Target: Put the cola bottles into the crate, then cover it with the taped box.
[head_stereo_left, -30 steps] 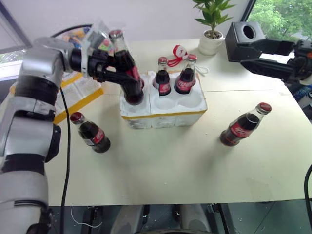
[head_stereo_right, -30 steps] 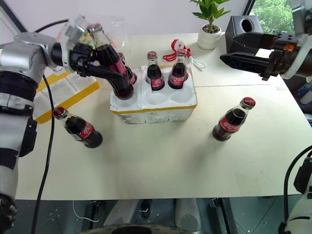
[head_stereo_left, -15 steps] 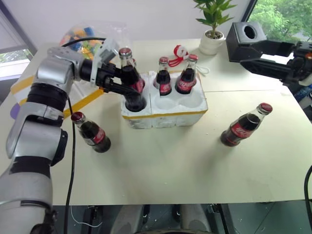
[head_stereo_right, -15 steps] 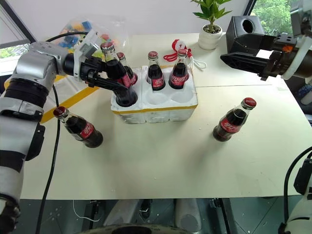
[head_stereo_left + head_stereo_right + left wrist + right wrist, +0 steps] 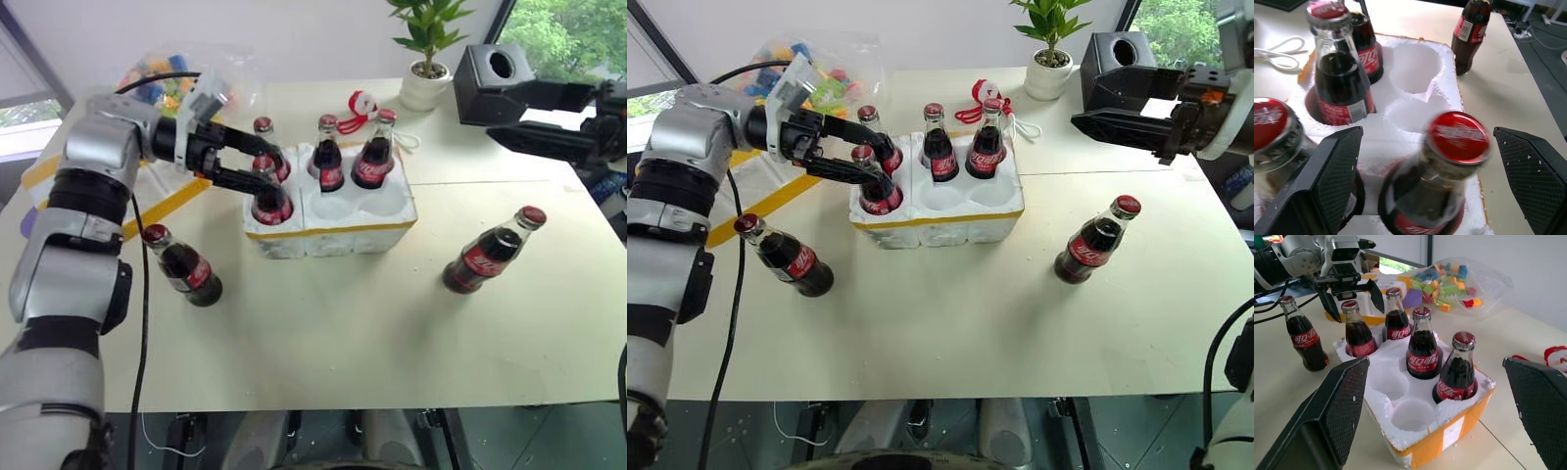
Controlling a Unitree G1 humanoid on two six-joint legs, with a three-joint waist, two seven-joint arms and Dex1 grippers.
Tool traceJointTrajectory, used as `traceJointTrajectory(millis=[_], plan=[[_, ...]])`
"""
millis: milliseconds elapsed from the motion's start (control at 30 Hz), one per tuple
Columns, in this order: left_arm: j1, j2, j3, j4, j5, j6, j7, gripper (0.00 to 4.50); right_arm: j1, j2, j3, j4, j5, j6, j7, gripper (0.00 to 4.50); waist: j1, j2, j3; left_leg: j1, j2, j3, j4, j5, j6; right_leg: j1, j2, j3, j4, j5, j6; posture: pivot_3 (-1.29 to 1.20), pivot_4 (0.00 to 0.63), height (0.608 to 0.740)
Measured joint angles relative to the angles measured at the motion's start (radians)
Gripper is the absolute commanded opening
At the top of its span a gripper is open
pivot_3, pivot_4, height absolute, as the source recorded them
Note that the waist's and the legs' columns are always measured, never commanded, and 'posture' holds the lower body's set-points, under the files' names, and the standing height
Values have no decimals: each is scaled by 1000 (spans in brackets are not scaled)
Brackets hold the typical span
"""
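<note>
Left gripper (image 5: 263,168) has its two black fingers spread wide on either side of a small glass cola bottle with a red cap and red label (image 5: 268,194), which stands upright in a near corner well of the white styrofoam crate with a thin yellow tape band (image 5: 338,231); the fingers are apart from the glass, so the bottle is released. Three more such bottles stand in the back row of wells (image 5: 327,155), and two wells are open and white (image 5: 1415,67). On the pale counter (image 5: 343,343), a fifth bottle (image 5: 182,265) stands just off the crate's left side and a sixth (image 5: 489,252) stands upright well to the right. Right gripper (image 5: 1136,108) hangs over the far right of the counter, its fingers parted and grasping nothing. Partly hidden behind the left arm lies the white foam box wrapped in wide yellow tape bands (image 5: 167,191), beside a clear bag of coloured blocks (image 5: 1459,279). A small potted plant (image 5: 427,59) stands at the far edge.
</note>
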State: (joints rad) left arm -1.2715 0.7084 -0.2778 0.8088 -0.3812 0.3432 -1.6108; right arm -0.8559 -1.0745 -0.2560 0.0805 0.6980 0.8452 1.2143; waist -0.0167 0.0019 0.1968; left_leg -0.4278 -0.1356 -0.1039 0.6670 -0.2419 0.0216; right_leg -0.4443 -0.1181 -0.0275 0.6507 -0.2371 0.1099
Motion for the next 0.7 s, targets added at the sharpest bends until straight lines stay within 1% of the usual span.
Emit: traceJointTrajectory(millis=[67,167,267,333,367,400,467,533,567,633,667,700], plan=[[0,26,21,-10,-2,9,0,4462,-12,0,14,8,-7,-9,9,4500,-1,0,0,0,0,0,0,0,0,0,0,0,0,0,0,0,150,732],[-11,131,52,-60,-26,74,0,4462,-39,3,48,46,-23,-35,32,4500,-5,0,0,0,0,0,0,0,0,-1,0,0,0,0,0,0,150,732],[-12,271,111,-168,-71,150,0,4462,-69,21,91,85,-50,-69,55,4500,-7,0,0,0,0,0,-1,0,0,-1,0,1,0,0,0,0,150,732],[38,376,161,-264,-108,195,1,4462,-77,35,112,103,-62,-88,71,4500,-8,1,-1,1,0,0,-2,0,0,-1,0,1,0,0,0,0,150,732],[96,435,195,-326,-129,219,0,4462,-80,39,122,111,-68,-94,78,4500,-7,2,-1,1,0,0,-2,0,0,-1,0,1,0,0,0,0,150,732],[140,469,220,-362,-139,236,0,4462,-82,40,126,120,-71,-97,86,4500,-6,2,-1,1,0,0,-2,0,0,-1,1,1,0,0,0,0,150,732],[299,550,306,-461,-174,292,1,4462,-93,50,139,131,-84,-112,103,4500,-2,2,-1,1,1,0,-2,0,-1,-1,1,1,1,0,0,0,150,732],[470,605,416,-543,-200,344,3,4462,-104,57,150,146,-92,-126,121,4500,-1,1,-1,1,1,0,-1,0,-1,0,1,2,0,0,0,0,150,732],[584,628,502,-597,-201,367,6,4462,-109,61,157,153,-98,-135,131,4500,-2,1,-1,1,1,0,-2,0,0,0,1,2,0,0,0,0,150,732],[778,630,657,-704,-198,394,14,4462,-118,70,169,172,-110,-147,147,4500,1,2,-1,2,1,0,-2,0,-1,1,1,2,-1,0,0,0,150,732],[850,620,715,-751,-197,408,22,4462,-122,73,173,184,-117,-154,154,4500,4,2,-1,2,1,0,-1,0,-1,1,1,2,0,0,0,0,150,732],[947,600,799,-818,-193,424,35,4462,-132,80,180,195,-127,-160,160,4500,5,1,-1,2,1,0,-2,0,-1,1,1,2,-1,0,-1,0,150,732]])
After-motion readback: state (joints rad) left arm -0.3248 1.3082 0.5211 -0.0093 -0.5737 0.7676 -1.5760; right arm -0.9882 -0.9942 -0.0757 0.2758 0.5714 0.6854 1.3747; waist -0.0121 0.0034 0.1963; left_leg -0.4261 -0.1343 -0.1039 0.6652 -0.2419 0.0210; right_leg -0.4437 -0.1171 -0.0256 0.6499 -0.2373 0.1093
